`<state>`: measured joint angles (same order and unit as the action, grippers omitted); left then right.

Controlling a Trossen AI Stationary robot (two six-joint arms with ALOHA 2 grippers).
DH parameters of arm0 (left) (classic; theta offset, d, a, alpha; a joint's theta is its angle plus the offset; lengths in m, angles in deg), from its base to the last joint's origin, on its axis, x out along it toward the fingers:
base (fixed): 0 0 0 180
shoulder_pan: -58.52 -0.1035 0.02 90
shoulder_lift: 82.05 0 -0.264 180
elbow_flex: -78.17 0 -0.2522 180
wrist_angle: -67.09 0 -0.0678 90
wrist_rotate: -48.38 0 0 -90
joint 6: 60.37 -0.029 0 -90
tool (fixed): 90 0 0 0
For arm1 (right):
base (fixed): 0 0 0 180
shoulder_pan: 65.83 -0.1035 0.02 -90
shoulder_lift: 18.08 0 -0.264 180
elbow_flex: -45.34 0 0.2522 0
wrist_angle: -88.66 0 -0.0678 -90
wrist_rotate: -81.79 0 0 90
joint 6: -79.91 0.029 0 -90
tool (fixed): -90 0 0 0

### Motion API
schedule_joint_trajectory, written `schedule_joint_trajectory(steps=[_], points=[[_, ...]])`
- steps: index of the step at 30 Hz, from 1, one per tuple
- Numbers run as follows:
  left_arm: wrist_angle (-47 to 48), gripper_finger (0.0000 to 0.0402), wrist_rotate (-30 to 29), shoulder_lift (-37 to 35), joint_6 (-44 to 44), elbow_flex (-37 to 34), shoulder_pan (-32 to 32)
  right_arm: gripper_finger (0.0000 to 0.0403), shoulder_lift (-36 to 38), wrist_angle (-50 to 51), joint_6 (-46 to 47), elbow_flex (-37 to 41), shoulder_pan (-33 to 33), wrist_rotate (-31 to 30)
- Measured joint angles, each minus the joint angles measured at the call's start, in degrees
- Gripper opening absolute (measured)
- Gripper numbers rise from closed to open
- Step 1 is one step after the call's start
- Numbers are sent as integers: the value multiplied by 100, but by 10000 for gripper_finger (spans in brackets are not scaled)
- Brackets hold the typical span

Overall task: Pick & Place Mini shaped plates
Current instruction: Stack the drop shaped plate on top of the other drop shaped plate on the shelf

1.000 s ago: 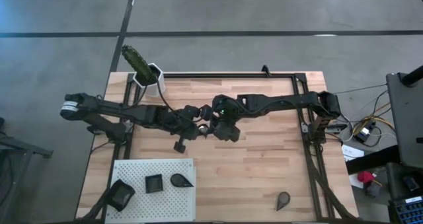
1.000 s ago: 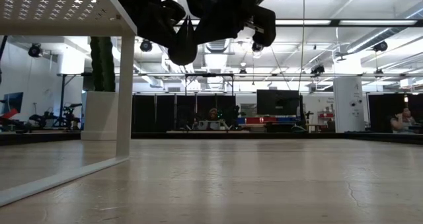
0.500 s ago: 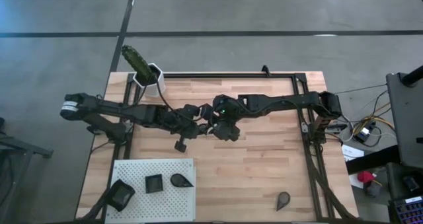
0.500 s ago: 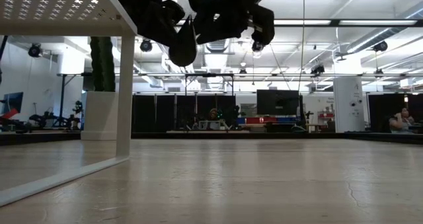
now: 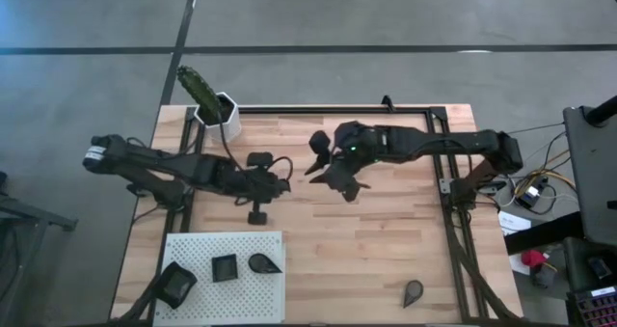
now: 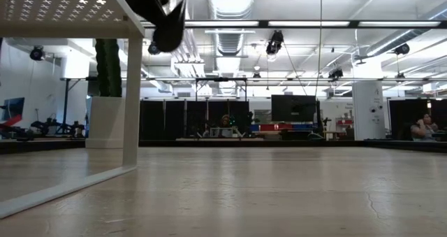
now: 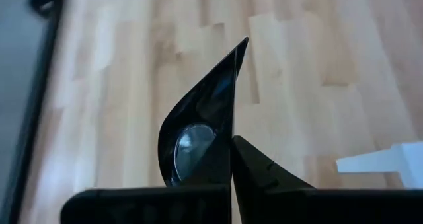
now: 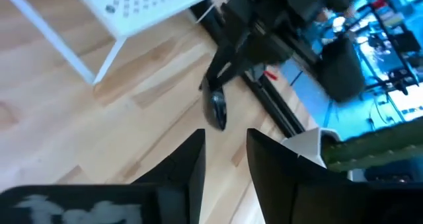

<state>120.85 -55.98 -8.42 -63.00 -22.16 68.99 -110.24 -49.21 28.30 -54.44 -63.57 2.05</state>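
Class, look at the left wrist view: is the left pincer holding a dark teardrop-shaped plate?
Yes, the left pincer grips the dark glossy teardrop-shaped plate by its edge.

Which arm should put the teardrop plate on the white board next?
Left. The left gripper already holds the teardrop plate near the white board; the right gripper is empty and farther away.

Left gripper (image 5: 258, 214) clamped, right gripper (image 5: 333, 173) parted — both raised

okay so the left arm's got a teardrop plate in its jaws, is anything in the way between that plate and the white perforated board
Nothing visible. The left gripper holds the teardrop plate above bare wood just beyond the white perforated board. The right gripper is off to the side.
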Motion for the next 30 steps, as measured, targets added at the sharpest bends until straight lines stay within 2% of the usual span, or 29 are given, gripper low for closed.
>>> schedule_joint_trajectory(steps=[3,10,20,26,30], points=[[543,0,-552,4,758,340,409,101,200,18,224,2,0,2],[1070,0,-1146,7,2302,745,1421,91,483,16,674,4,0,4],[1090,0,-1233,15,4033,789,2533,77,579,17,1143,7,0,10],[1071,0,-1212,16,5033,905,2873,70,579,17,1253,9,0,15],[824,0,-960,17,5470,918,3058,68,579,17,1337,9,0,22]])
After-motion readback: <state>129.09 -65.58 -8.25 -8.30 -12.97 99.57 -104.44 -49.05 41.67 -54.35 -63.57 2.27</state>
